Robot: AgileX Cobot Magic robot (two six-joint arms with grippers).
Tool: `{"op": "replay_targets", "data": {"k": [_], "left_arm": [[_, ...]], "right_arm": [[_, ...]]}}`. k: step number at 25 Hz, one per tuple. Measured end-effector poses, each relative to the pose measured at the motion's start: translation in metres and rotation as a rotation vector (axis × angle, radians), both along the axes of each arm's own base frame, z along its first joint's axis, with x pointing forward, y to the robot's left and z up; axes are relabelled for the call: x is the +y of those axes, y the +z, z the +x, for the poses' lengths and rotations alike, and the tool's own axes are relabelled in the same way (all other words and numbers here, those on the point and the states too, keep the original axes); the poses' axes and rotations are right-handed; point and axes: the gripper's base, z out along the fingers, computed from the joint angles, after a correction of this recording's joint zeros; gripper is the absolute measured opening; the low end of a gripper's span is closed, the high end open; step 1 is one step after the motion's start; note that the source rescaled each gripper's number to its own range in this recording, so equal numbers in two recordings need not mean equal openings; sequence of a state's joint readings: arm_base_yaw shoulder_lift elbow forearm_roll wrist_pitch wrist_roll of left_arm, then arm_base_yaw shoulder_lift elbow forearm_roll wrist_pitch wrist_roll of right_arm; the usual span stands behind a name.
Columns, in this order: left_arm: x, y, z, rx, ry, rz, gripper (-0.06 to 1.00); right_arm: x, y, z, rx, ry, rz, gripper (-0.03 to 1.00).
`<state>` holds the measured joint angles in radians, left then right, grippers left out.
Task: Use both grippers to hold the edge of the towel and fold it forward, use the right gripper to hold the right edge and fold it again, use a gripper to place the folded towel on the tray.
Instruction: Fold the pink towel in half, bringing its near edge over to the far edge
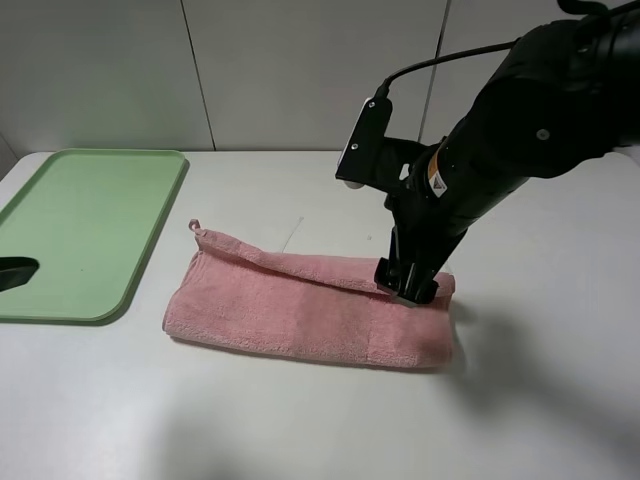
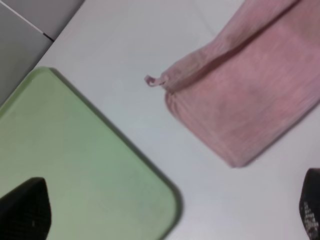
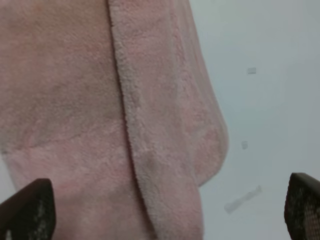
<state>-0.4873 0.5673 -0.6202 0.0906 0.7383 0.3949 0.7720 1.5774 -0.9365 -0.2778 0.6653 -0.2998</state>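
Item: your pink terry towel (image 1: 310,310), folded once into a long band, lies flat on the white table (image 1: 300,430). It has a small hanging loop (image 1: 194,226) at its far left corner. Your right gripper (image 1: 407,283) hovers above the towel's right end, fingers spread wide and clasping nothing. The light green plastic tray (image 1: 90,230) sits left of the towel, apart from it. Your left gripper (image 2: 167,210) hovers over the tray's corner, likewise wide open and empty.
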Motion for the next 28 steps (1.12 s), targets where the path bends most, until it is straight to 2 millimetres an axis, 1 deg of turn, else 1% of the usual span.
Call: {"op": "replay_targets", "data": {"k": [3, 7, 10, 13, 18, 21, 23, 28], "left_arm": [[0.012, 0.004, -0.023, -0.004, 0.062, -0.091, 1.00], [0.023, 0.006, -0.049, 0.007, 0.123, -0.228, 1.00], [0.027, 0.008, -0.064, -0.011, 0.128, -0.333, 1.00], [0.033, 0.004, -0.076, 0.017, 0.159, -0.383, 1.00], [0.039, -0.002, -0.090, 0.022, 0.186, -0.429, 1.00], [0.040, -0.016, -0.091, 0.050, 0.222, -0.463, 1.00], [0.040, -0.029, -0.090, 0.086, 0.250, -0.452, 1.00], [0.045, -0.038, -0.095, 0.075, 0.268, -0.459, 1.00]], "right_arm": [[0.001, 0.000, -0.001, 0.013, -0.014, 0.015, 1.00], [0.002, 0.000, -0.002, 0.024, -0.024, 0.030, 1.00], [0.002, 0.000, -0.002, 0.027, -0.027, 0.032, 1.00], [0.002, 0.000, -0.002, 0.028, -0.027, 0.033, 1.00], [0.002, 0.000, -0.002, 0.025, -0.027, 0.037, 1.00], [0.003, 0.000, -0.001, 0.016, -0.023, 0.049, 1.00], [0.003, 0.000, -0.001, 0.015, -0.023, 0.049, 1.00], [0.004, 0.000, -0.001, 0.018, -0.026, 0.053, 1.00]]}}
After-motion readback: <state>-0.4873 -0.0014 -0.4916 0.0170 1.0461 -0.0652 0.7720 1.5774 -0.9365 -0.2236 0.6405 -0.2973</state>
